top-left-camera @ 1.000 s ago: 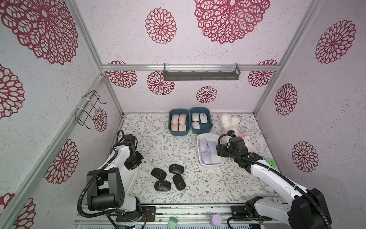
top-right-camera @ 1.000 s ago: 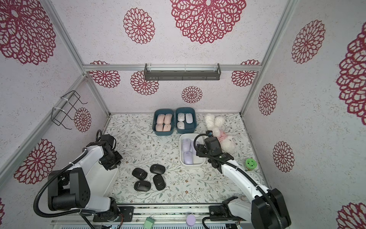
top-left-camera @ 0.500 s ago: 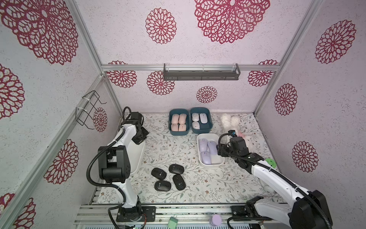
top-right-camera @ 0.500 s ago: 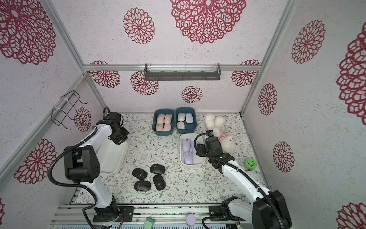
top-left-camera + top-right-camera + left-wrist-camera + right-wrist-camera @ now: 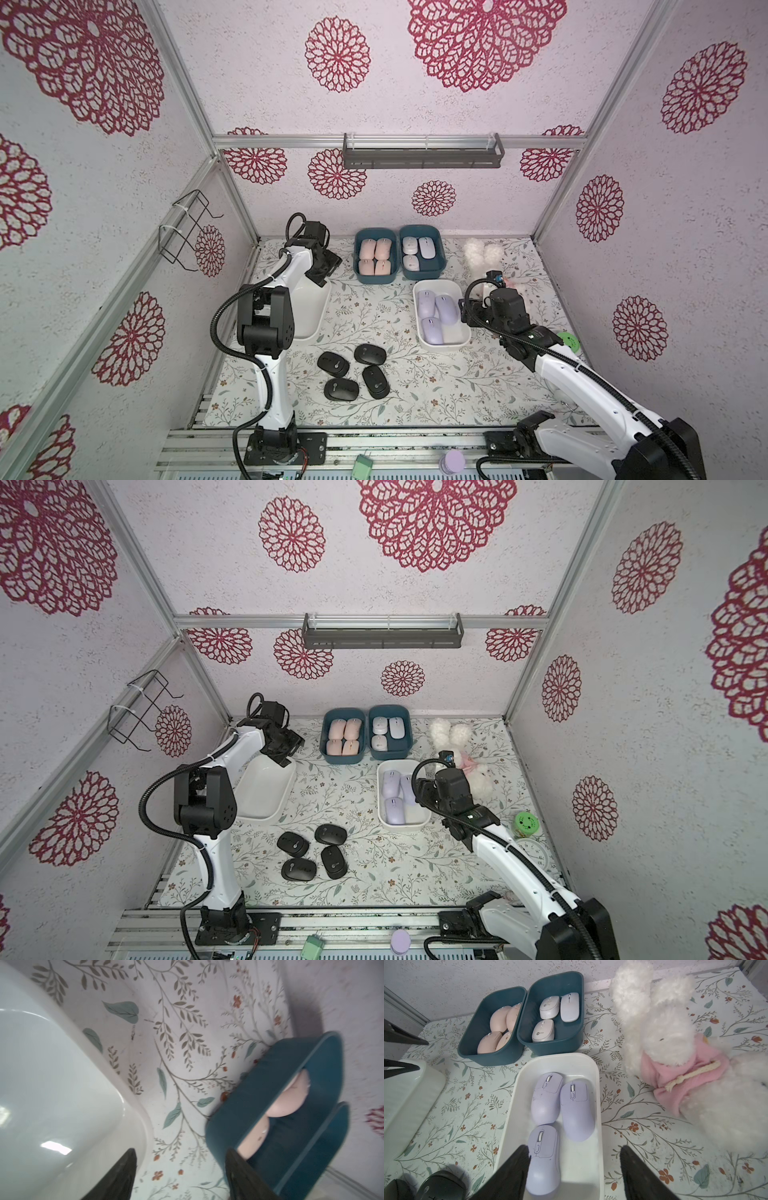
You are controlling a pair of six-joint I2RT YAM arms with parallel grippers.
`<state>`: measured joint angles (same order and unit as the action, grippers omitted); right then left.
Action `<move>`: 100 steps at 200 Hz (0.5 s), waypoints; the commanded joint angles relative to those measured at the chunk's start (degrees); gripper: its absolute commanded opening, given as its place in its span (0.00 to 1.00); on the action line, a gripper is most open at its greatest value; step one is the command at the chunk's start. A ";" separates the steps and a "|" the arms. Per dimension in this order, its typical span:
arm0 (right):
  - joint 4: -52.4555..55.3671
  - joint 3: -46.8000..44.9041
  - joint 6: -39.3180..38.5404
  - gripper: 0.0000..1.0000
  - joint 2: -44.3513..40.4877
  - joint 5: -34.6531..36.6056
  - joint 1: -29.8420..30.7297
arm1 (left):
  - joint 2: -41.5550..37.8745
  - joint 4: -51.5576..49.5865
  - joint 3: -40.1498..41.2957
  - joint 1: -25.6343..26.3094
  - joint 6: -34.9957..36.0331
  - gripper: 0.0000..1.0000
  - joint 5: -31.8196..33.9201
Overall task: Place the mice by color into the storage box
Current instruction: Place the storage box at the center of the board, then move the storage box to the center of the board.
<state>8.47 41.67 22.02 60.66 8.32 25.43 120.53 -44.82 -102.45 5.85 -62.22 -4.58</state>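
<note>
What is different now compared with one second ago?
The left gripper swung from the near left side to the back, beside the blue boxes, and opened; the empty white box seems dragged along and let go. The right gripper, open by the lilac mice, and the black mice stayed put.

White arms (image 5: 276,386) with black joints, looped black cables, tapered black fingers (image 5: 122,1176).

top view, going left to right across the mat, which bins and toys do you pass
empty white bin → pink-mice bin → pale-mice bin → plush → green disc; lilac-mice tray overlaps, skipped
</note>
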 commanded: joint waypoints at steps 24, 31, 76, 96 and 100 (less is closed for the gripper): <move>-0.57 1.24 -0.71 0.71 -0.59 0.30 0.87 | -18.50 -2.50 7.73 -7.91 11.59 0.96 2.89; -0.47 1.29 -0.71 0.72 -0.96 0.14 1.08 | -20.84 -2.05 10.92 -11.22 13.00 0.98 0.95; -0.91 1.72 -1.01 0.75 -0.66 -1.36 1.47 | -20.48 -9.97 14.61 -20.54 28.98 0.97 1.58; -0.82 1.49 -1.10 0.75 -0.80 -1.37 1.56 | -18.29 -10.39 14.96 -20.36 32.65 0.97 -0.16; -0.74 1.40 -1.08 0.75 -0.91 -1.30 1.55 | -17.80 -10.23 15.01 -20.39 32.95 0.97 -0.34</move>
<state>8.45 41.67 21.96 60.77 7.22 26.68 99.24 -51.09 -88.90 -16.91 -37.69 -3.05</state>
